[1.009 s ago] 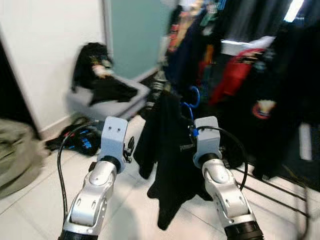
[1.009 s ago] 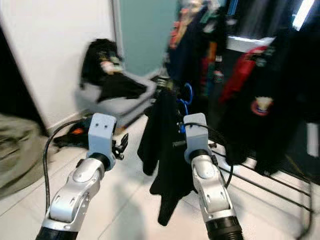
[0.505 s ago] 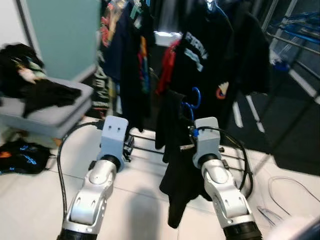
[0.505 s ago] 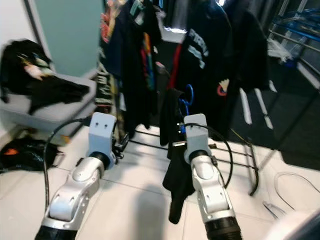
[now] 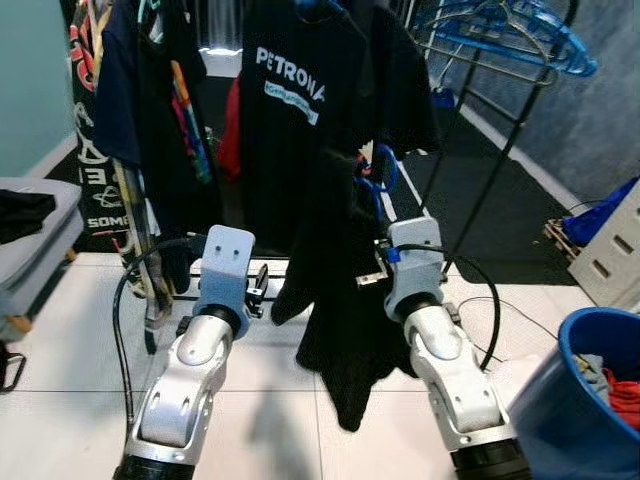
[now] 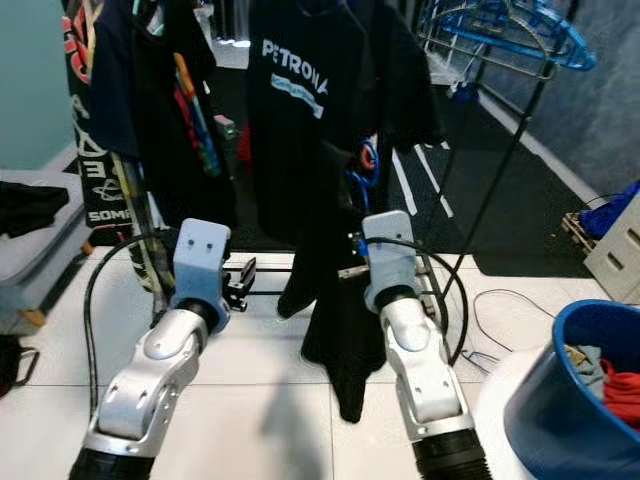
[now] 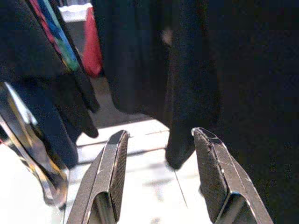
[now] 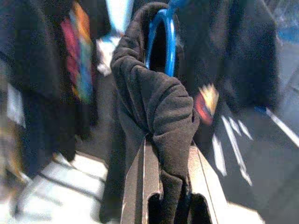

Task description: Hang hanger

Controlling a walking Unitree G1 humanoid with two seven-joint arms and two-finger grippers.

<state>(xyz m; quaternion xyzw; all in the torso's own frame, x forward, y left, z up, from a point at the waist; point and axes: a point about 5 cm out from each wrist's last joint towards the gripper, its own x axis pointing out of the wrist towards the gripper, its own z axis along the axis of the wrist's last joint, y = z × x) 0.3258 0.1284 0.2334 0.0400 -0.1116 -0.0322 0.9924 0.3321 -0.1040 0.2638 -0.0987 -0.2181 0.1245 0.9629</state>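
My right gripper (image 8: pixel 167 154) is shut on a black garment (image 5: pixel 340 310) that hangs from a blue hanger (image 8: pixel 161 42). The hanger's blue hook (image 5: pixel 383 170) rises above the gripper, and the cloth drapes down between the arms. My left gripper (image 7: pixel 159 161) is open with nothing between its fingers; it is held up beside the garment's left edge. Ahead stands a clothes rack full of dark shirts, with a black printed T-shirt (image 5: pixel 295 110) in the middle.
Several bare blue hangers (image 5: pixel 510 30) hang on a black rail at the upper right. A blue bin (image 5: pixel 590 400) holding clothes stands at the lower right. A grey seat (image 5: pixel 30 240) with dark cloth is at the left. Cables (image 5: pixel 510 330) lie on the white tiled floor.
The camera has swung to the right: the grey seat slid to the left edge, the rack slid to the middle, and the blue hangers and blue bin came into view. Both arms hold the same pose with the garment.
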